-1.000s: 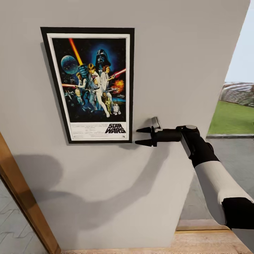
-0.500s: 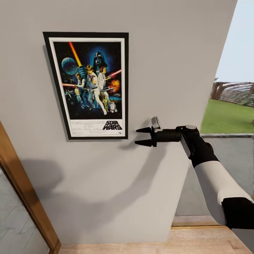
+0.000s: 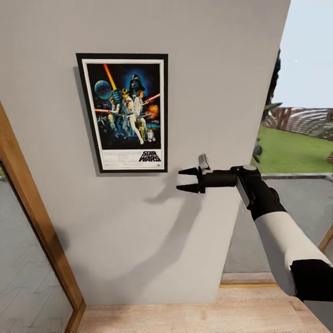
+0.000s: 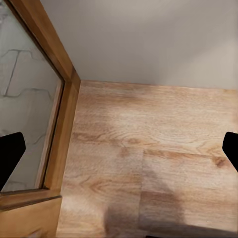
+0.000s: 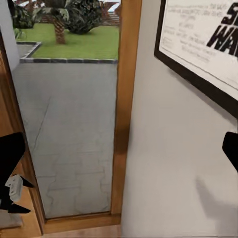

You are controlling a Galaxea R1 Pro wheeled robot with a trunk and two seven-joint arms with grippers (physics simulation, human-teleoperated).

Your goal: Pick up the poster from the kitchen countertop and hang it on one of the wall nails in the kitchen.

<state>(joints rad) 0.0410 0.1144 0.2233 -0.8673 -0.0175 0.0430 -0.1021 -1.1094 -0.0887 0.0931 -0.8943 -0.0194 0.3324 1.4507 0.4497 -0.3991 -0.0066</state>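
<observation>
On wall: poster (image 3: 127, 112) hung, job looks done.
Poster sits flat & upright on grey wall (image 3: 222, 92), prob. on a nail hidden behind it. Right tool (image 3: 187, 179) released, empty, just beside poster's lower corner, not touching. Left tool (image 4: 119, 148) spread wide over wood floor (image 4: 148, 148), holding nothing.

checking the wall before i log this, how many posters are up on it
1. The poster hangs flat on the grey wall, up and left of the right gripper, whose jaws are open and apart from it. Wall beyond the frame could hold more.
</observation>
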